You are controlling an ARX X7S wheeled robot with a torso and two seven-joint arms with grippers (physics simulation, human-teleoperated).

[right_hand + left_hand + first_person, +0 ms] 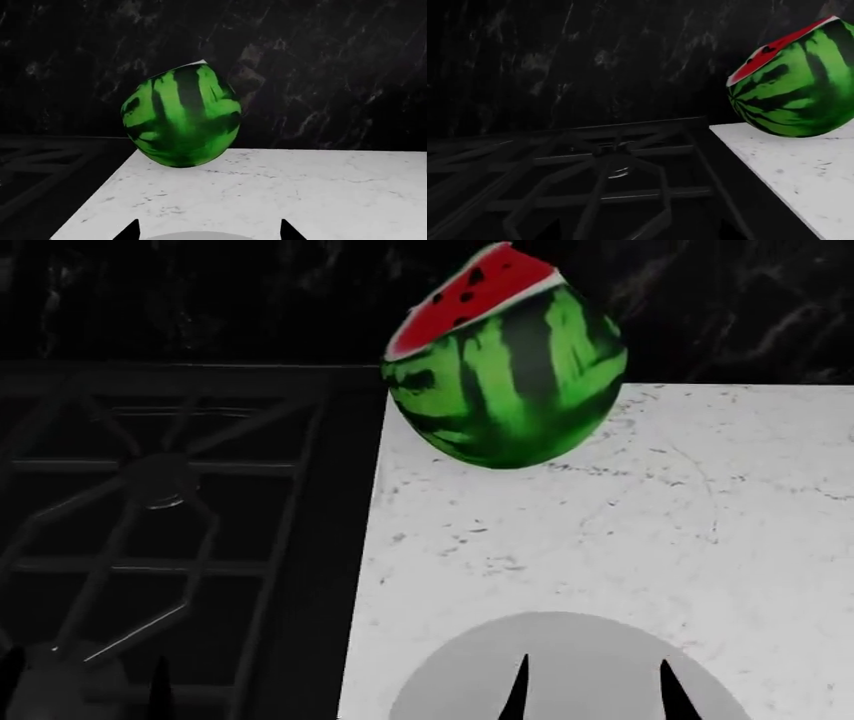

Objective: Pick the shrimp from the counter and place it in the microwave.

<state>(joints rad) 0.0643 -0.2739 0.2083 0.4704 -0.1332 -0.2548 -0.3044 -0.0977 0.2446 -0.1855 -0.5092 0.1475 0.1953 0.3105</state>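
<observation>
The shrimp shows in no view. The microwave is out of view too. The white speckled counter (601, 540) carries a round grey plate (587, 640) at its near edge. My right gripper (597, 692) hovers over that plate, with its two black fingertips far apart, open and empty. In the right wrist view (209, 231) the tips frame the plate's rim (200, 236). My left gripper (87, 680) is over the black stove, open and empty, with its tips barely visible in the left wrist view (639, 231).
A large green-striped cut watermelon (507, 370) stands at the counter's back left corner, and also shows in the wrist views (797, 80) (180, 117). A black gas stove with grates (147, 490) adjoins the counter's left edge. A dark marble wall (320, 65) is behind.
</observation>
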